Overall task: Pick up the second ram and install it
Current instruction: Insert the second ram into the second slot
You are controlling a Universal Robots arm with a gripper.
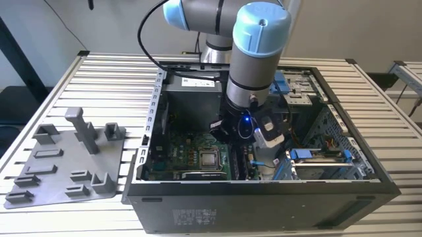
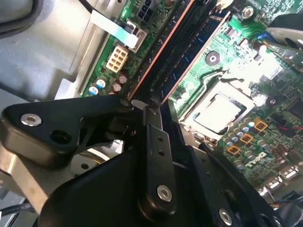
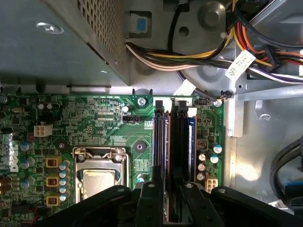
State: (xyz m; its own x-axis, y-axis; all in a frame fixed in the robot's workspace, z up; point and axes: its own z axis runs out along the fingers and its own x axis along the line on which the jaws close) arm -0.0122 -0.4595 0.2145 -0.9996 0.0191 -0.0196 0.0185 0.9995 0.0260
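One Stick Down Among the Slots

One robot arm (image 1: 254, 59) reaches down into an open computer case (image 1: 264, 207) in the exterior view; the case stands on a table (image 1: 112, 74) made of pale metal slats; we see the arm's lower end low inside the case, over the green board.

We look at the first wrist view and find the gripper (image 3: 169, 191) right at the long memory slots; its two black fingers (image 3: 149, 194) are pulled in close, with just a thin gap left between them; the second ram (image 3: 162, 142) runs straight into that gap, so it looks to us as if the fingers have hold of it by its near end. The second ram stands on its edge in a slot on the green motherboard (image 3: 104, 118); we cannot tell if it is pushed all the way in; it is thin and dark, with a coppery line along one side.

Just beside it stands another dark memory stick (image 3: 182, 142), in the next slot, on the side towards the shiny square chip socket (image 3: 97, 177); past the far end of the slots a bunch of coloured wires (image 3: 189, 56) crosses the metal wall.

Right beside the case, on the exterior view's left, a grey tray (image 1: 59, 163) with upright posts lies on the table.
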